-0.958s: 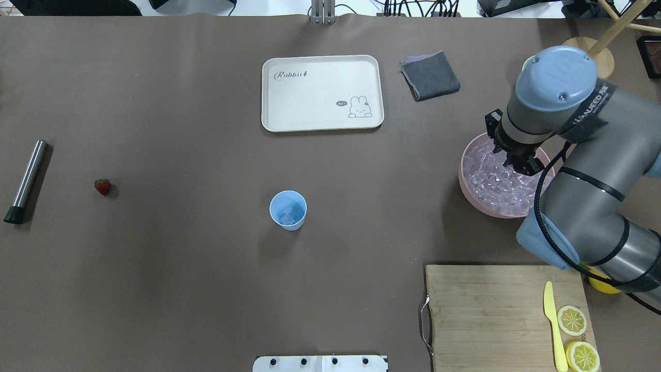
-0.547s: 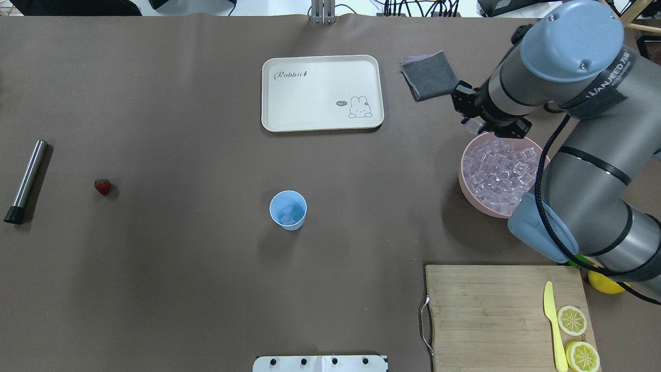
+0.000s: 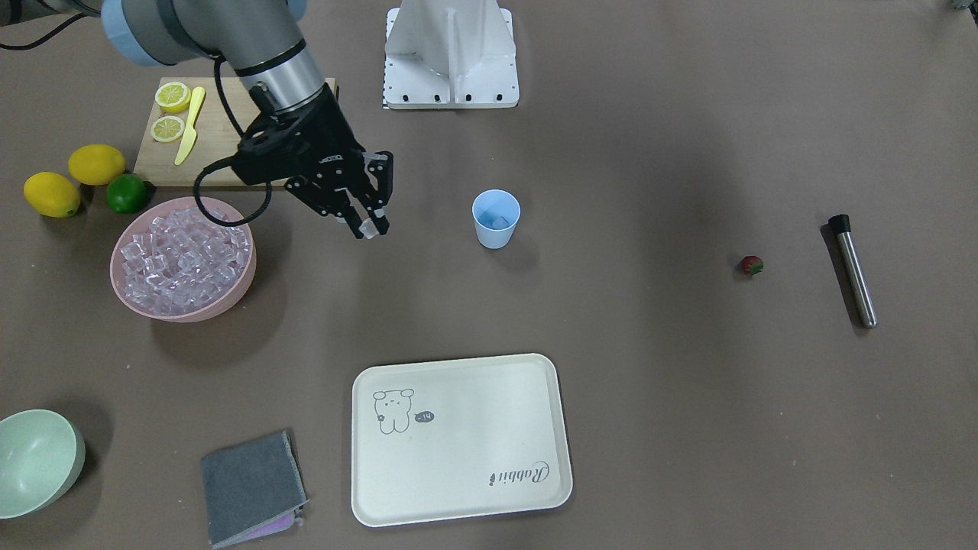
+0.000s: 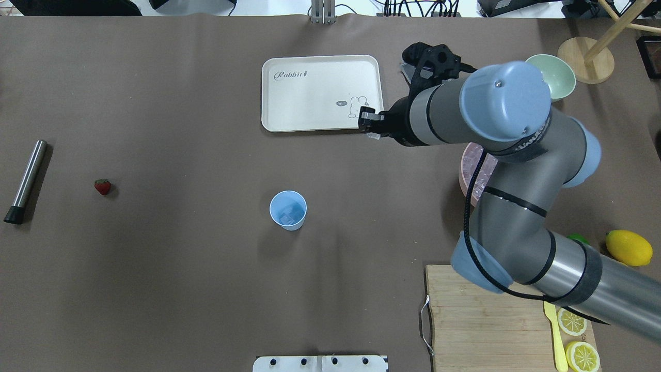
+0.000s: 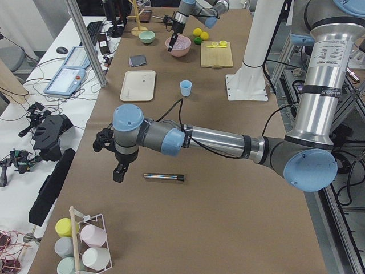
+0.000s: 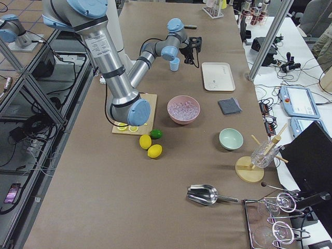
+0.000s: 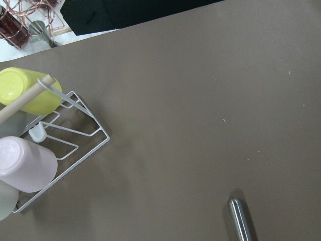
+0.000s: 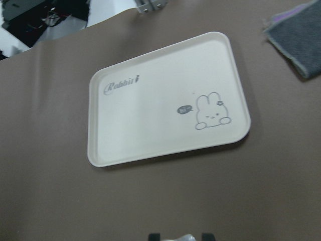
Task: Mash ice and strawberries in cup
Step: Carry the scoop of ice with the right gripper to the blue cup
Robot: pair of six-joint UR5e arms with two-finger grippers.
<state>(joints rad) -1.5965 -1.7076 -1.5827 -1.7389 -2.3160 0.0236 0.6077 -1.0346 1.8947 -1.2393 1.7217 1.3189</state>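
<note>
Right gripper: fingers clamped on one clear ice cube, held high over the table between the pink bowl and the cup, probably so the cube can be dropped in from above.
Left gripper: hangs above the table's left end near the muddler; whether its fingers are apart or together cannot be told.
Cup: upright near the table's middle, mouth open upward, some ice already at its bottom.
Ice: heaped in the pink bowl toward the right edge, apparently the stock being drawn from.
Strawberry: on the bare table near the left edge, beside the muddler, well apart from the cup.
Muddler: lying flat along the left edge, untouched.
Stage: loading, by my reading; strawberry and mashing remain.
</note>
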